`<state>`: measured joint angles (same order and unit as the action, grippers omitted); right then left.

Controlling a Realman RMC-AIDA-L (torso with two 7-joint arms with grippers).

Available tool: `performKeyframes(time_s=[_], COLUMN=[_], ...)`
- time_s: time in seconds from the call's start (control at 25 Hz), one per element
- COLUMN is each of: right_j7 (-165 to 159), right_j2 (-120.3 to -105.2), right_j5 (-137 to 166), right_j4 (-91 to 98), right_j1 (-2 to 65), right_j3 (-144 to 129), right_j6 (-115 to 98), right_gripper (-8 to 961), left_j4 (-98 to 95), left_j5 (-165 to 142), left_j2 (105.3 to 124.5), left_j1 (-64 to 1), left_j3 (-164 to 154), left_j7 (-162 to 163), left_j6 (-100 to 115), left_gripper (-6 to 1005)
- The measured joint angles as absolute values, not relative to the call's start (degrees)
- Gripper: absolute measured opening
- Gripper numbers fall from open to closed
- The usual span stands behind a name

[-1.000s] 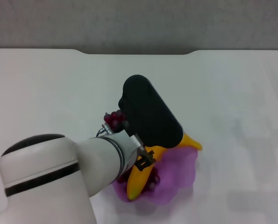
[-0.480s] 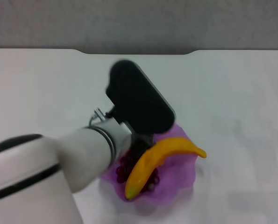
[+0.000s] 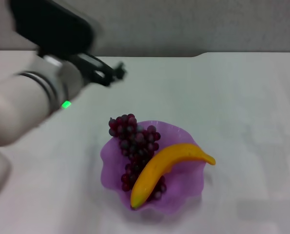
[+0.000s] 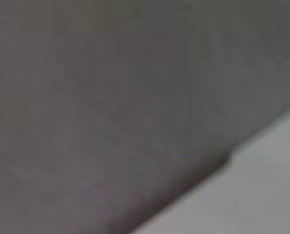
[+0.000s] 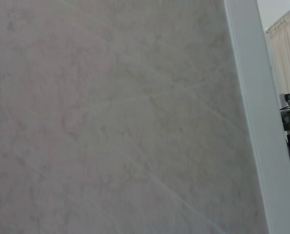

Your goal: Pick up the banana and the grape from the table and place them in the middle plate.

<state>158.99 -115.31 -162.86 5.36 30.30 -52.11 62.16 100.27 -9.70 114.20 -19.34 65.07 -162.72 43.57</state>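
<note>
The yellow-orange banana (image 3: pixel 170 166) lies slantwise in the translucent purple plate (image 3: pixel 189 187) on the white table (image 3: pixel 247 107). The bunch of dark red-purple grapes (image 3: pixel 134 140) lies in the plate too, partly under the banana, with its top end over the plate's back rim. My left gripper (image 3: pixel 108 75) is raised at the upper left, above the table's back part, well away from the plate, and holds nothing. My right gripper is out of view. The wrist views show none of the task's things.
The table's rounded back edge (image 3: pixel 145 56) meets a grey wall. The left wrist view shows the grey wall (image 4: pixel 110 97) and a strip of table. The right wrist view shows a pale wall (image 5: pixel 110 117).
My left arm has lifted off the plate and swung up and back to the left. The grapes, partly hidden by my left arm before, now lie uncovered in the plate with the banana.
</note>
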Motion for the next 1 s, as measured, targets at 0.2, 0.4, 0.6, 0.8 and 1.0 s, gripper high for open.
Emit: performKeyframes(time_s=[0.2,0.4,0.6,0.8,1.0], right_j7=[159.0,159.0,159.3,159.3,159.6], right_j2=[-115.31,-115.31,-115.33,-115.47,-115.49], right_j5=[-162.9,-162.9,-162.9,-162.9,-162.8], right_j4=[4.8,4.7,4.6,4.3,3.3], right_j1=[30.3,30.6,30.9,31.2,31.8], right_j3=[-52.1,-52.1,-52.1,-52.3,-52.9], right_j6=[62.1,62.0,62.0,62.1,62.1], right_gripper=[879,880,880,880,879], left_j4=[96.4,88.4,76.8,65.7,56.0], left_j5=[-10.4,-10.1,-9.7,-6.2,-4.1], left_j2=[115.84,116.22,116.29,116.36,116.28], left_j1=[-14.5,-13.7,-13.5,-14.7,-15.9], left_j3=[71.4,76.0,80.6,85.2,89.4], left_j7=[-162.7,-162.2,-160.5,-159.8,-160.3], left_j6=[28.8,15.4,-1.7,-14.2,-22.4], left_gripper=[883,883,883,883,883])
